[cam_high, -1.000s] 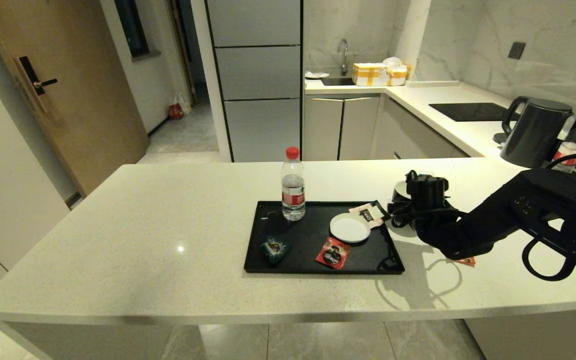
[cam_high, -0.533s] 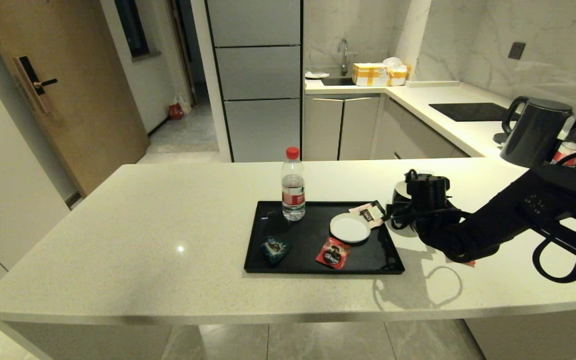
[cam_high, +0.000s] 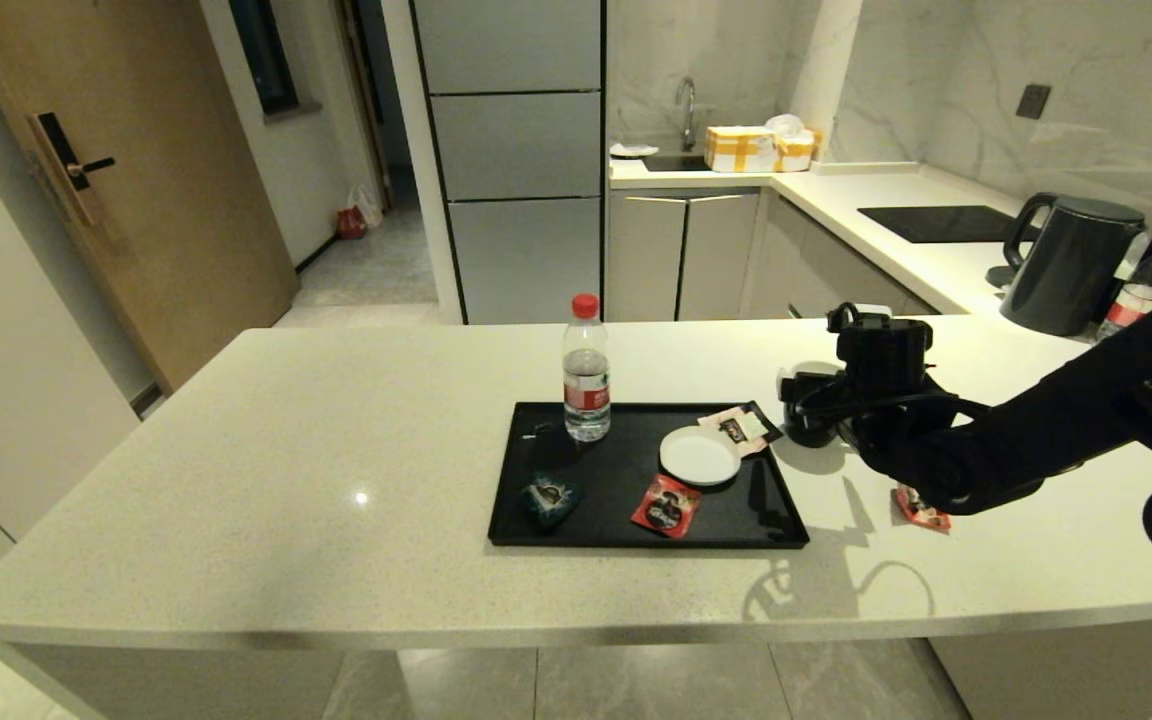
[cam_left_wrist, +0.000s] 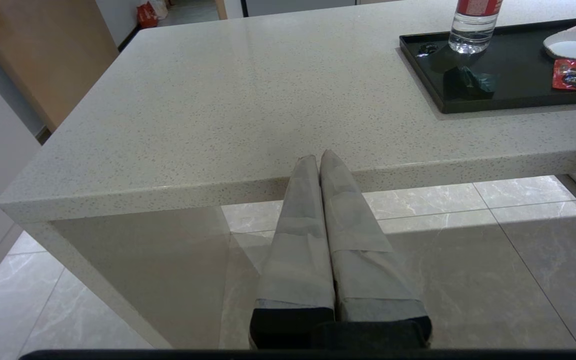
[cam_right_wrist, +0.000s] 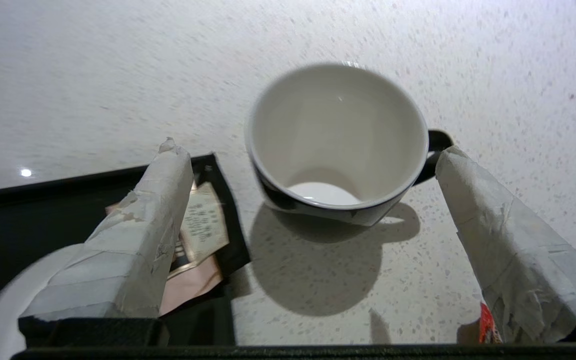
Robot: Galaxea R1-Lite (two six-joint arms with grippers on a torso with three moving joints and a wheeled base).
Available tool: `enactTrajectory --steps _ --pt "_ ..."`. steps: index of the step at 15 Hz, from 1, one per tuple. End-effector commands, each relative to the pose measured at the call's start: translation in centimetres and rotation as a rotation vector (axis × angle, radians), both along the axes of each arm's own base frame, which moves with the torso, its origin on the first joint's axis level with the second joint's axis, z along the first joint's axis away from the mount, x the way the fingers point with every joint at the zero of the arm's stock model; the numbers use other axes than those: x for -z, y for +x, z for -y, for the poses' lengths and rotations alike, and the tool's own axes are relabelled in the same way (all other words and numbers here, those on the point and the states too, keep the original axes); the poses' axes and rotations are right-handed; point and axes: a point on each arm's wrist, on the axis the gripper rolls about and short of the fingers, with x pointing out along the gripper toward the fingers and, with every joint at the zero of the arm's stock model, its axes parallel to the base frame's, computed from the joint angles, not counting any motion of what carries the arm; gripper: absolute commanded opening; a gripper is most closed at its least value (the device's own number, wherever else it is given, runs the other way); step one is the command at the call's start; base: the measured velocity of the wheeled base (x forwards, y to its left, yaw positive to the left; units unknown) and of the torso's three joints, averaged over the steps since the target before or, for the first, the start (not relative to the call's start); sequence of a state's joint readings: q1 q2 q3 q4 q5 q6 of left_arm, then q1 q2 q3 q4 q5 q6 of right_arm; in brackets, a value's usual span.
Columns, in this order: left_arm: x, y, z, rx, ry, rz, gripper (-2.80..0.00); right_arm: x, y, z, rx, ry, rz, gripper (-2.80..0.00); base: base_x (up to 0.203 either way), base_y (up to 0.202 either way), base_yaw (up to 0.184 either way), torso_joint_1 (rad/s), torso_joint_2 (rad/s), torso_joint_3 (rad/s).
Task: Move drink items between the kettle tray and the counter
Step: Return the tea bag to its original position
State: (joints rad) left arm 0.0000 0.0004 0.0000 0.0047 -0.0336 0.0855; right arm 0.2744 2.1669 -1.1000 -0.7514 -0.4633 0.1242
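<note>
The right gripper (cam_right_wrist: 308, 150), jaws wide and empty, straddles the mug (cam_right_wrist: 338, 145) on the counter (cam_right_wrist: 68, 75); an off-centre close could catch the handle and tip it.

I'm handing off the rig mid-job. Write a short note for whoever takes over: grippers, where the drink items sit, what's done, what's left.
Right gripper: jaws open, above the black mug, holding nothing.
Left gripper: jaws shut, parked at the counter edge.
Mug: upright on the counter, just off the tray's far right corner.
Red sachets: one on the tray, one on the counter under the right arm.
Done: mug and one sachet off the tray.
Left: apparently the sachet on the tray.
</note>
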Motion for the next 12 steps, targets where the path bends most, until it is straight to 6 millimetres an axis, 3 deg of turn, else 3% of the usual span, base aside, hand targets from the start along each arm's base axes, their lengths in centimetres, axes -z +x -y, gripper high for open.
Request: enactTrajectory --steps 1,3,4,7,12 --pt "0.0 0.0 0.0 0.000 0.000 0.001 -2.80 -3.1 -1.5 -0.4 -0.020 0.019 0.066 0.00 0.000 0.000 0.000 0.000 0.00 0.000" --pt "0.0 0.0 0.0 0.000 0.000 0.001 -2.80 -5.4 -3.8 -1.8 -0.081 0.033 0.103 0.00 0.000 0.000 0.000 0.000 0.00 0.000" --pt "0.0 0.0 0.0 0.000 0.000 0.001 -2.80 -6.1 -5.2 -2.8 -0.127 0.038 0.110 -2.80 0.000 0.000 0.000 0.000 0.00 0.000" --pt "0.0 0.0 0.0 0.000 0.000 0.001 -2.80 -7.0 -8.4 -5.1 -0.264 0.035 0.048 -2.80 0.000 0.000 0.000 0.000 0.00 0.000" --pt "0.0 0.0 0.0 0.000 0.000 0.001 -2.80 -5.7 -8.8 -5.8 -0.352 0.064 -0.064 -2.80 0.000 0.000 0.000 0.000 0.00 0.000"
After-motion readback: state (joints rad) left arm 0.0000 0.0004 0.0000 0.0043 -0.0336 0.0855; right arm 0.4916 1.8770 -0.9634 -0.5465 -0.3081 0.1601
